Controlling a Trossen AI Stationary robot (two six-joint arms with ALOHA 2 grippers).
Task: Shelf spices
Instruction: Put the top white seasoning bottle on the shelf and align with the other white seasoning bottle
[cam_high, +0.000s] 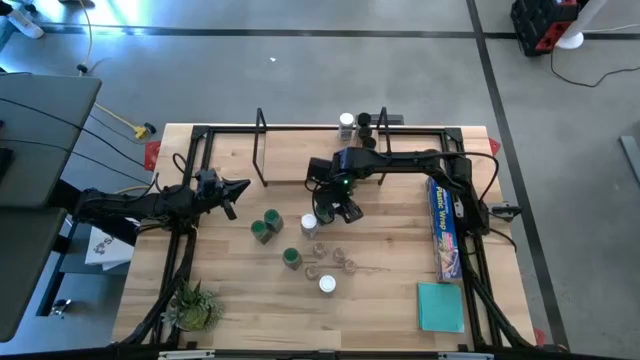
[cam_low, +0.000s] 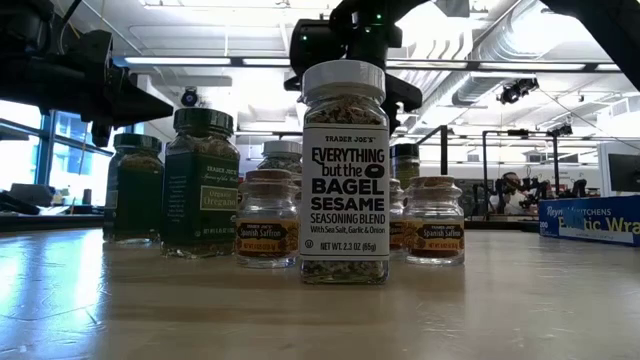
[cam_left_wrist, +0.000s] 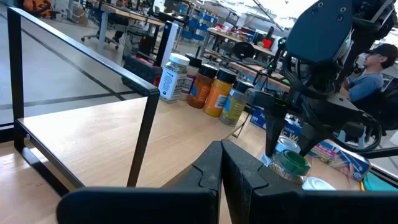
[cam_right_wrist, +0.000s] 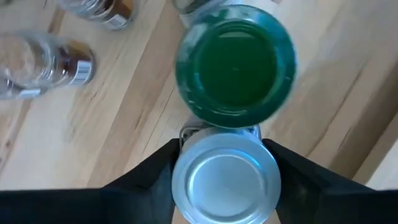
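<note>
Several spice jars stand in a loose group mid-table: green-lidded ones (cam_high: 272, 218), small clear ones (cam_high: 335, 255) and a white-lidded seasoning jar (cam_low: 344, 170). My right gripper (cam_high: 335, 208) points down over this group, shut on a white-lidded jar (cam_right_wrist: 225, 180), with a green-lidded jar (cam_right_wrist: 235, 65) right beyond it. The shelf (cam_high: 295, 155) stands along the far edge; its plank (cam_left_wrist: 87, 137) carries several jars (cam_left_wrist: 211, 93) at its right end. My left gripper (cam_high: 235, 190) waits shut at the table's left, touching nothing. My right gripper has the white-lidded jar between its two fingers (cam_right_wrist: 155, 177), one on each of two opposite sides of the lid's rim (cam_right_wrist: 177, 180). The fingers come from above, pointing down at a slight slant. The jar sits upright, lid up; the lid hides its body and foot.
A long blue plastic-wrap box (cam_high: 445, 225) lies along the right side, with a teal pad (cam_high: 440, 305) near the front right. A small plant (cam_high: 193, 305) stands at the front left. A black frame (cam_high: 200, 130) borders the table.
</note>
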